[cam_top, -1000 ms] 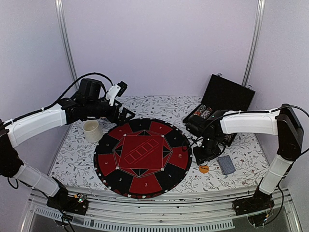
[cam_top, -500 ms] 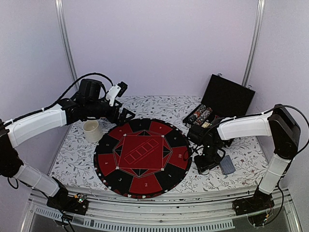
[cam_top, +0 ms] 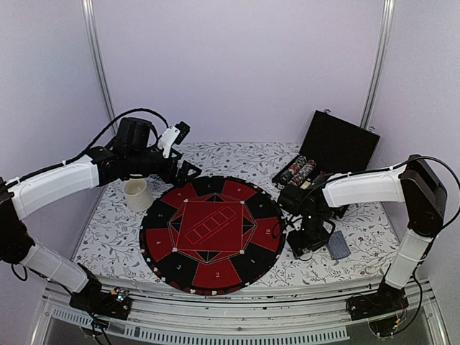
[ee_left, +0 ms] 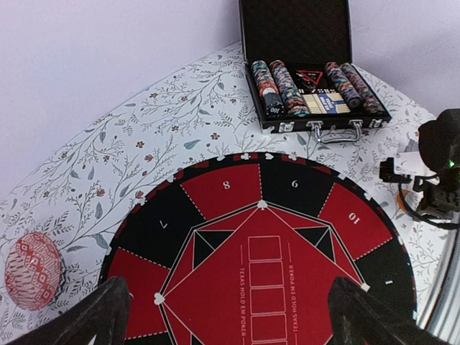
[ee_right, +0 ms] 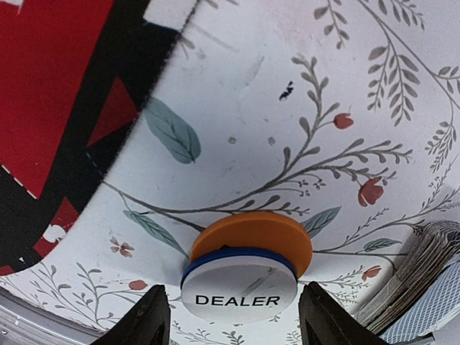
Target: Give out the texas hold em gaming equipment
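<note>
Orange, blue and white DEALER discs (ee_right: pixel 246 264) overlap.

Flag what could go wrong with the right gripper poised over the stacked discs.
1. The open right gripper straddles three offset discs: a white DEALER disc on a blue disc on an orange disc. Closing could take all three or squirt one out.
2. The card deck lies just beside the gripper and may get nudged.
</note>
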Action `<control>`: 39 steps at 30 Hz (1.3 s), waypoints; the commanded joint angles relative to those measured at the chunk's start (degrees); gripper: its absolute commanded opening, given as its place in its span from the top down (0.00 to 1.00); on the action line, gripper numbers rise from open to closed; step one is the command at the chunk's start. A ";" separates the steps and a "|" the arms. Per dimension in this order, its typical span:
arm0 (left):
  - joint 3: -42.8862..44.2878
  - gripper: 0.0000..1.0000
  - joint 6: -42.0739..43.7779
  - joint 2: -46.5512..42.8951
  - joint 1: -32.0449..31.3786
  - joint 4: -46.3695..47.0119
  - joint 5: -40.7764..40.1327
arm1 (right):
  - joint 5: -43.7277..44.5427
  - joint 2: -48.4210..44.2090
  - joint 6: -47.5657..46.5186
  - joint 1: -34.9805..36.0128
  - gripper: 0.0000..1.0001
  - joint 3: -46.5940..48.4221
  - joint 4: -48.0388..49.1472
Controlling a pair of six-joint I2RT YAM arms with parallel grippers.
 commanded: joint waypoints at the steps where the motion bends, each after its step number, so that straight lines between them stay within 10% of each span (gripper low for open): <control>1: -0.77 0.02 0.43 -1.21 -0.24 0.64 0.61 | 0.88 0.60 0.91 0.98 0.38 1.78 -1.03; 11: -0.91 0.02 0.65 -1.35 -0.24 0.64 0.69 | -0.40 0.46 1.34 1.48 0.52 2.01 -0.77; 39: -1.43 0.02 1.18 -1.59 -0.29 0.70 1.16 | 0.63 1.92 1.20 2.50 0.43 3.39 -0.82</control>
